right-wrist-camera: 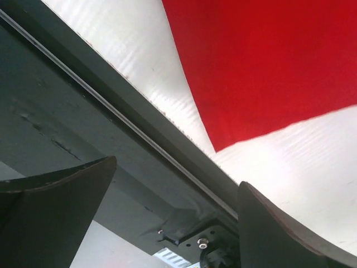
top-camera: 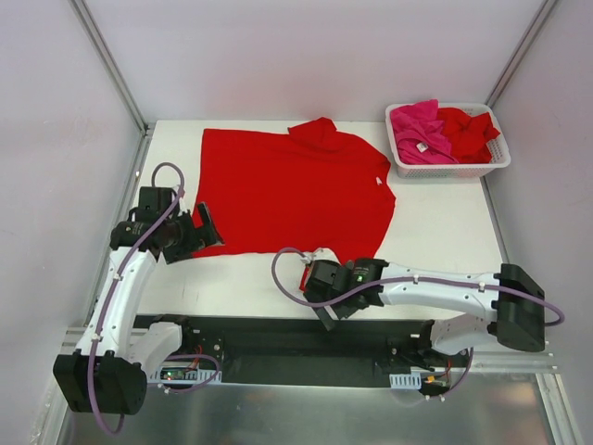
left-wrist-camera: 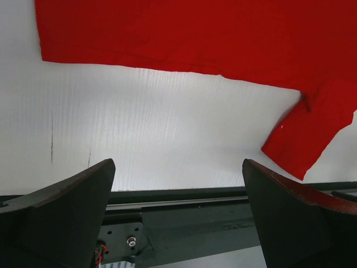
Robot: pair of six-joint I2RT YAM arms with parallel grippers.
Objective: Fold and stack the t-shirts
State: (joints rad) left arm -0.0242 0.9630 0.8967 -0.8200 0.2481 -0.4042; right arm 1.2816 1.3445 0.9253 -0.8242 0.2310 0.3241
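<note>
A bright red t-shirt (top-camera: pixel 287 190) lies spread flat on the white table (top-camera: pixel 435 222), with its collar and small white label toward the right. My left gripper (top-camera: pixel 206 230) is open and empty, at the shirt's near left corner. In the left wrist view (left-wrist-camera: pixel 178 212) the shirt's edge (left-wrist-camera: pixel 195 33) and a sleeve (left-wrist-camera: pixel 312 134) lie ahead of the fingers. My right gripper (top-camera: pixel 309 274) is open and empty, just short of the shirt's near right sleeve. In the right wrist view (right-wrist-camera: pixel 175 212) a red corner (right-wrist-camera: pixel 262 67) lies beyond the fingers. A magenta-pink t-shirt (top-camera: pixel 419 130) and a crumpled red t-shirt (top-camera: pixel 468 130) sit in the basket.
The white slotted basket (top-camera: pixel 450 169) stands at the far right corner of the table. The black mounting rail (top-camera: pixel 296 338) runs along the table's near edge under both grippers. Grey walls and metal posts close in the left, right and back sides.
</note>
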